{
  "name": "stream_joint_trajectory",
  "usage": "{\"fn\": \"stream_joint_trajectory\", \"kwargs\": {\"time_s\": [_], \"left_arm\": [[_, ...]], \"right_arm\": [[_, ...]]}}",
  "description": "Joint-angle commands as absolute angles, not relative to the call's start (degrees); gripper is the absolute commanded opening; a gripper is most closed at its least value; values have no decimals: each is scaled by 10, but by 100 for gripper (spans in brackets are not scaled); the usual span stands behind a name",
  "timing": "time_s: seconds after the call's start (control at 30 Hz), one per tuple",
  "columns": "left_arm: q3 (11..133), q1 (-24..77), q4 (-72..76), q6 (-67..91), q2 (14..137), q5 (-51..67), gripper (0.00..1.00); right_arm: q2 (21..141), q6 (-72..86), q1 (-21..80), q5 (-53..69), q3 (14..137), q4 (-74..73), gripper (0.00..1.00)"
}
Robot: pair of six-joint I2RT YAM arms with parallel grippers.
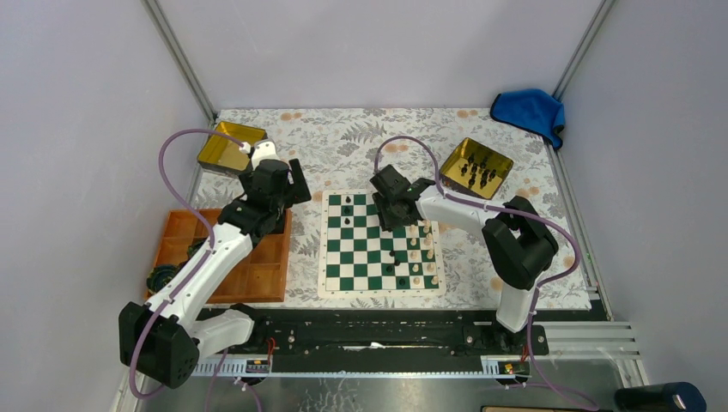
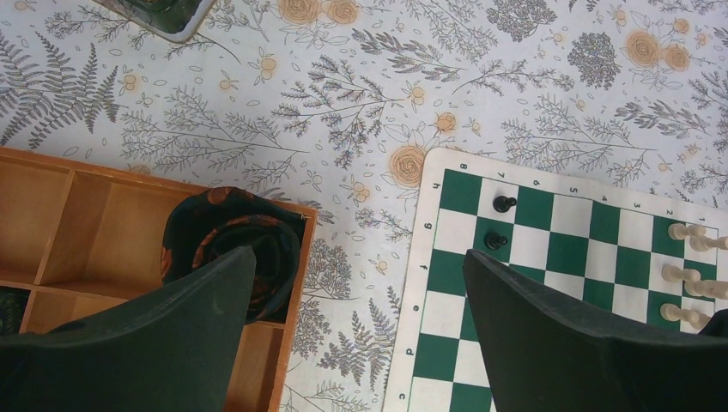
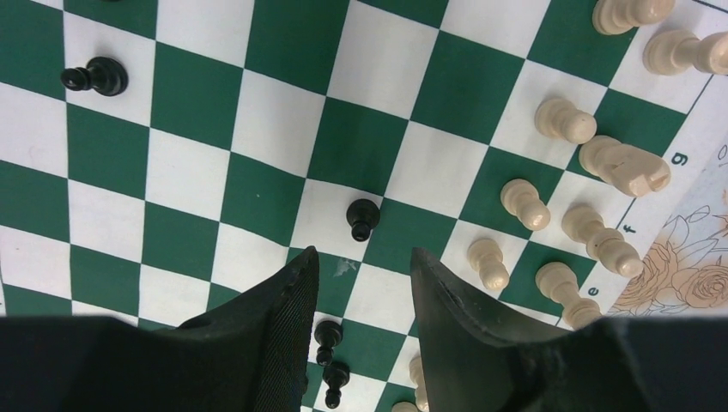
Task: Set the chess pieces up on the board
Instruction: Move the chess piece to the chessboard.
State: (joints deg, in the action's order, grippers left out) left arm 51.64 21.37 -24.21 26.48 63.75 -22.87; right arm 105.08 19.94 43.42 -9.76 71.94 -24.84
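Your black chess pieces (image 1: 346, 220) are in two places. A few stand on the board (image 1: 360, 257), and a cluster sits in the gold tin (image 1: 455, 156) off the board's far right corner. On the board, two of them are close to its far left corner. Others stand nearer its middle and near right part, beside the cream pieces (image 1: 417, 255) lined along the board's right side.

Your right gripper (image 3: 362, 257) hangs over the board's far half. Its fingers are apart with nothing between them. One black pawn (image 3: 363, 219) stands just beyond the fingertips, untouched.

Your left gripper (image 2: 358, 257) hovers just off the board's left edge, above the flowered table cover (image 2: 360, 129). Its fingers are spread wide and hold nothing.

The orange tray (image 2: 86, 223) lies to the left of the board. A dark patterned roll (image 2: 232, 245) sits in the tray compartment nearest the board. A second gold tin (image 1: 230, 146) lies beyond the board's far left corner, past the tray. A blue cloth (image 1: 528, 110) lies farther out than the first tin, off the board's far right.
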Motion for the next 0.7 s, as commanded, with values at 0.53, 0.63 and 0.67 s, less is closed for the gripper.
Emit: {"fn": "stream_joint_trajectory", "kwargs": {"time_s": [0.53, 0.63, 0.67], "left_arm": [[536, 212, -251, 269, 649, -238, 99], [536, 213, -251, 270, 652, -237, 99], [536, 213, -251, 271, 654, -237, 99]], "right_arm": [[1095, 191, 414, -61, 759, -221, 37], [1097, 190, 412, -60, 759, -221, 34], [1098, 190, 412, -59, 759, -221, 32]]}}
